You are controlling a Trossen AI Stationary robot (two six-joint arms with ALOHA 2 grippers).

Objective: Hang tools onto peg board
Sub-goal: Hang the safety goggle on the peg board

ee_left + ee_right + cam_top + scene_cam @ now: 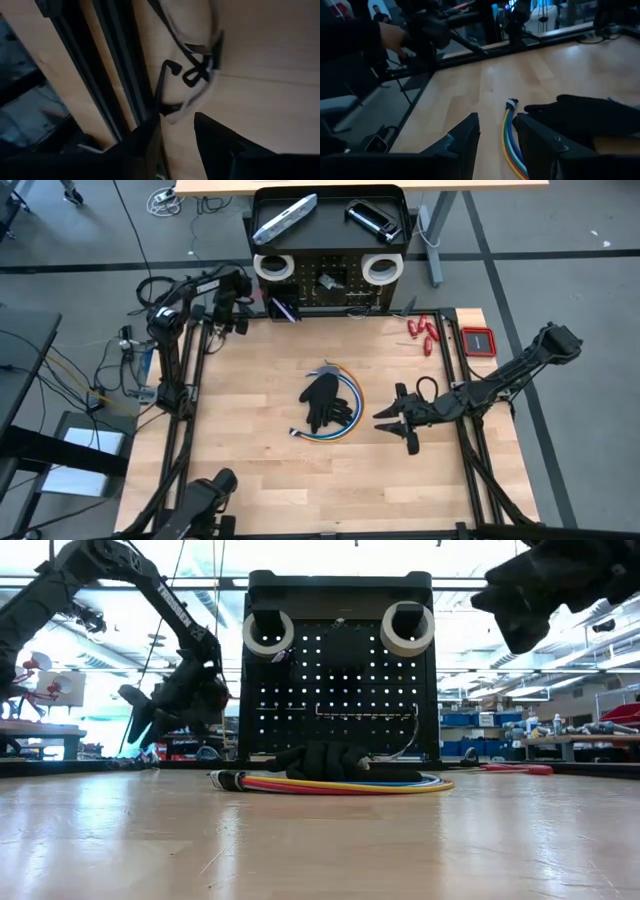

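Observation:
The black peg board (330, 292) stands at the table's far edge. Two white tape rolls (272, 267) (381, 268) hang on it. A silver-grey flat bar (285, 218) and a black clamp (372, 220) lie in its tray top. A purple-handled tool (283, 308) sits at the board's foot, and small red-handled tools (424, 332) lie on the table to its right. My left gripper (238, 310) (177, 137) is open near the far left corner, over the frame rail. My right gripper (393, 425) (497, 137) is open, just right of a black glove (325, 402).
The glove lies on a coil of coloured cables (348, 425) (512, 145) in the middle of the table. A red box (478, 340) sits by the right rail. Black frame rails (190, 380) run along both sides. Bare wood shows near the front edge.

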